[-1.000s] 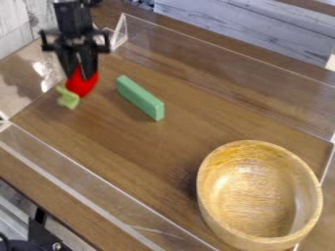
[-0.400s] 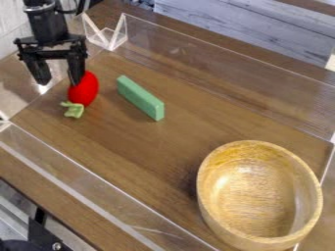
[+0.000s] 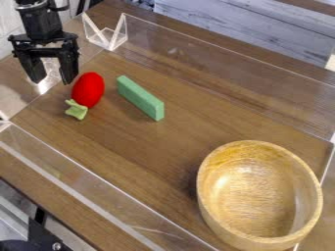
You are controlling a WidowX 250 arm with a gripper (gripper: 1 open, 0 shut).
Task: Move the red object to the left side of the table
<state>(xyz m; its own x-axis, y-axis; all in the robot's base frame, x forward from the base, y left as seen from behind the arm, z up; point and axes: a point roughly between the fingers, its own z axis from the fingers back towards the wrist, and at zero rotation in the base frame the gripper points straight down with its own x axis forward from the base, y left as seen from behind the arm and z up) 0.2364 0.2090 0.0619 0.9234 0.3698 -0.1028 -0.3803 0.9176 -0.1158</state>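
Dark wood-grain table (image 3: 177,147) here, with low clear walls (image 3: 98,202) round the edge. Nearest thing is the big wooden bowl (image 3: 260,218), over on the right. Further back and well to the left of it there's a green block (image 3: 140,98) lying at a slant.

Just left of the block, with a bit of bare wood between them, is the red toy fruit (image 3: 88,88). It's on its side on the left part of the table, leafy end (image 3: 77,112) pointing near and slightly left, fat end pointing away.

The black gripper (image 3: 49,77) is right beside it on the left, a touch further back, fingers spread and nothing between them. So the fruit sits to the right and slightly near of the tool, and that's what the next move hangs on, imo. Looks basically done to me, so I'd back off up and left, away from the fruit. Swing right and you could knock it or set it rolling towards the block.
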